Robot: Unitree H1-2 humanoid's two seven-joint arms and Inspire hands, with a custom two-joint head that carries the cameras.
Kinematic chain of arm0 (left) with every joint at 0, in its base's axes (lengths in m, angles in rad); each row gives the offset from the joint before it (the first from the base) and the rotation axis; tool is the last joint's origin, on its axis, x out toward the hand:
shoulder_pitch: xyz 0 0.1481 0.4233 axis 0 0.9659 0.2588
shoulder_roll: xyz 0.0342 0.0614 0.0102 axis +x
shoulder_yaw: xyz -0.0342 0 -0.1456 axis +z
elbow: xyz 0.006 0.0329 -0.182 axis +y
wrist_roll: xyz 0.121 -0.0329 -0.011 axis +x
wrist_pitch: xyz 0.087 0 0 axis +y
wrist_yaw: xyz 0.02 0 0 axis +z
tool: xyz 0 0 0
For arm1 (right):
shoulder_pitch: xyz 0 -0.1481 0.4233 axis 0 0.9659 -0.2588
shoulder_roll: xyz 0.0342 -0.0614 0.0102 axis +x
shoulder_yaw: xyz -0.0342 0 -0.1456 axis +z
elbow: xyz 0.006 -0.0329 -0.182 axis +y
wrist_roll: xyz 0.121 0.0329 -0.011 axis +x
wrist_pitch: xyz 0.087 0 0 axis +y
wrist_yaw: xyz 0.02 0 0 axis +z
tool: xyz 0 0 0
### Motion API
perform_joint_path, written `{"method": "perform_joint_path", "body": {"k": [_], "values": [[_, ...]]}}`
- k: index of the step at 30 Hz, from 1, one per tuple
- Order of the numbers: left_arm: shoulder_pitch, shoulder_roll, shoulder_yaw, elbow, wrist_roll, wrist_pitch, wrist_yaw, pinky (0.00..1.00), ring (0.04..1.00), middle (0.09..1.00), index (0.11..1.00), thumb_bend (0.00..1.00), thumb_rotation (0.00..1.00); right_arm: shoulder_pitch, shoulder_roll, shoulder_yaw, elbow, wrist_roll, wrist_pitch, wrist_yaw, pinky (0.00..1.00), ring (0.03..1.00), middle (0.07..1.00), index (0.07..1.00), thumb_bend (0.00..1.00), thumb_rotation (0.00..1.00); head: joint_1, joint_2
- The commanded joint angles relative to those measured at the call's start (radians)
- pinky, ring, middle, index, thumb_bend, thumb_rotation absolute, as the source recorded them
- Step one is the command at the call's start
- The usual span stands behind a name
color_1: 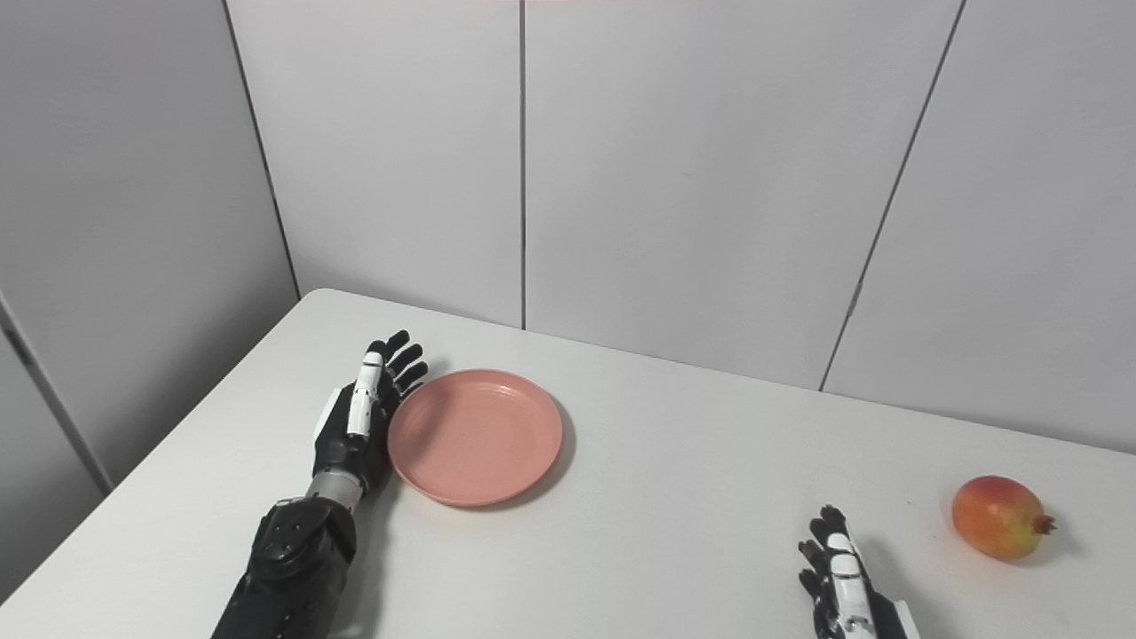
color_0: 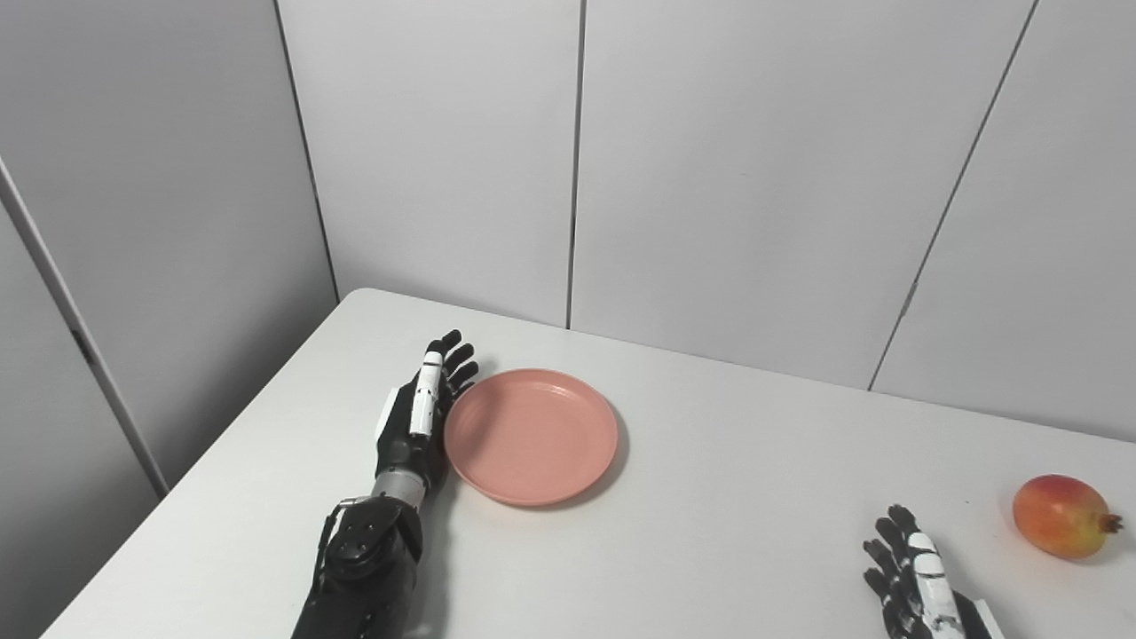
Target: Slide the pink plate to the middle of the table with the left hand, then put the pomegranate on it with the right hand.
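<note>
A pink plate (color_0: pixel 531 435) lies flat on the white table (color_0: pixel 710 532), left of centre and with nothing on it. My left hand (color_0: pixel 423 414) is open, fingers stretched forward, its edge against the plate's left rim. A red and yellow pomegranate (color_0: pixel 1062 516) rests on the table at the far right. My right hand (color_0: pixel 914 586) is open at the bottom edge, fingers pointing away from me, to the left of the fruit and apart from it; its wrist is cut off by the picture.
Grey wall panels (color_0: pixel 728 177) stand right behind the table's far edge. The table's left edge (color_0: pixel 204 461) runs diagonally close beside my left arm.
</note>
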Motion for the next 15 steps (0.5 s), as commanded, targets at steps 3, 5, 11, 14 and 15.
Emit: {"method": "perform_joint_path", "body": {"k": [3, 5, 11, 14, 15], "values": [[-0.008, -0.02, -0.023, -0.011, -0.002, 0.068, -0.02, 0.92, 0.91, 0.916, 0.889, 0.37, 1.0, -0.022, 0.013, 0.0, -0.004, 0.001, -0.059, 0.004, 1.0, 0.976, 0.977, 0.977, 0.24, 1.0, -0.03, 0.01], [-0.007, -0.024, -0.032, -0.017, 0.002, 0.075, -0.023, 0.92, 0.913, 0.918, 0.889, 0.37, 1.0, -0.023, 0.015, 0.003, 0.0, -0.004, -0.06, 0.002, 1.0, 0.973, 0.974, 0.972, 0.25, 1.0, -0.041, 0.012], [-0.006, -0.041, -0.061, -0.025, 0.025, 0.085, -0.038, 0.89, 0.892, 0.9, 0.877, 0.38, 1.0, -0.025, 0.026, 0.008, 0.004, -0.016, -0.058, -0.003, 1.0, 0.969, 0.972, 0.968, 0.27, 1.0, -0.078, 0.022], [-0.006, -0.053, -0.082, -0.031, 0.037, 0.084, -0.046, 0.88, 0.883, 0.894, 0.868, 0.39, 1.0, -0.026, 0.032, 0.01, 0.011, -0.02, -0.066, -0.003, 0.99, 0.968, 0.97, 0.967, 0.27, 1.0, -0.096, 0.028], [-0.007, -0.056, -0.089, -0.033, 0.041, 0.083, -0.05, 0.88, 0.882, 0.893, 0.871, 0.39, 1.0, -0.027, 0.033, 0.01, 0.013, -0.021, -0.067, -0.003, 0.99, 0.967, 0.968, 0.966, 0.28, 1.0, -0.098, 0.028]]}}
